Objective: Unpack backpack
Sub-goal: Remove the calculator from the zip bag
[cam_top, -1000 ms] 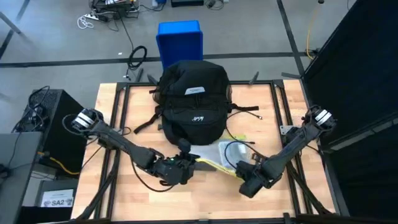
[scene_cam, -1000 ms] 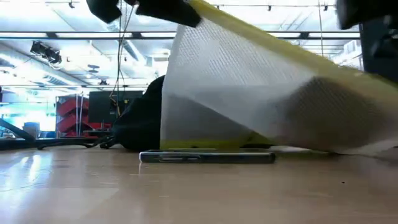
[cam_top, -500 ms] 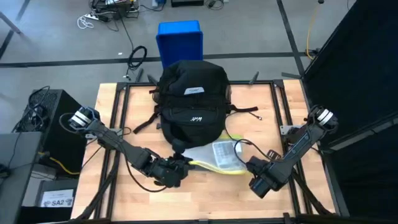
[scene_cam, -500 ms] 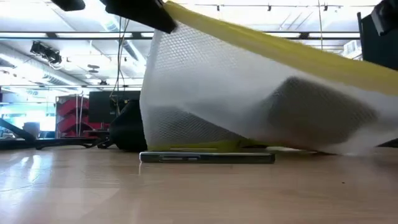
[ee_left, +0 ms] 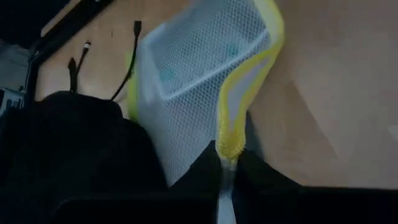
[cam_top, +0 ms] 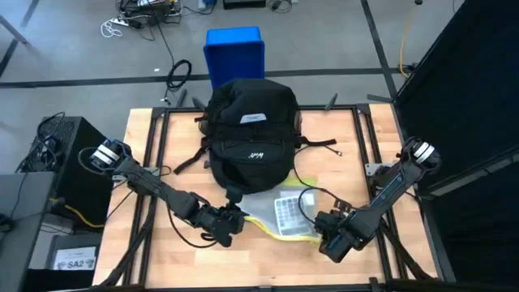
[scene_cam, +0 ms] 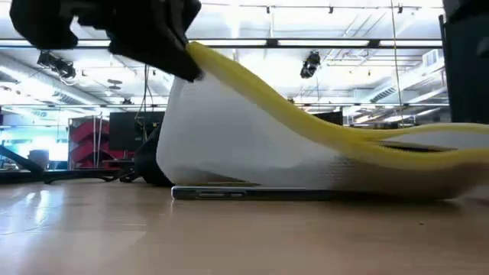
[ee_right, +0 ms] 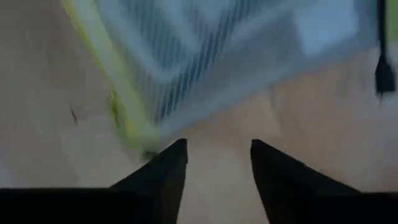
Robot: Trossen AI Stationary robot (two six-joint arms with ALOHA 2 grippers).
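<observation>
Near the middle of the high view, the backpack [cam_top: 250,134] lies on the wooden table [cam_top: 146,264], its mouth turned toward the lower part of the frame, with the blue plastic box [cam_top: 235,50] on the floor above it. Just below the backpack a white mesh pouch [cam_top: 280,213] with a yellow-green edge lies outside the bag, one end close to the mouth. The left gripper [cam_top: 231,221], at lower centre-left of the high view, pinches the yellow edge of the pouch; in the left wrist view the edge runs down between its dark fingers, and the low view shows this corner lifted from the table while the rest sags onto it. The right gripper [cam_top: 323,237], lower right of centre, hangs just beside the other end of the pouch with its fingers [ee_right: 163,167] spread and nothing between them. A thin black cable [cam_top: 312,197] curls over the table near this end. I judge that the step in hand is opening the pouch to get at what is inside. The next move probably calls for holding the pinched edge still while the right gripper moves in to the pouch, though the loose mesh may catch on the cable.
</observation>
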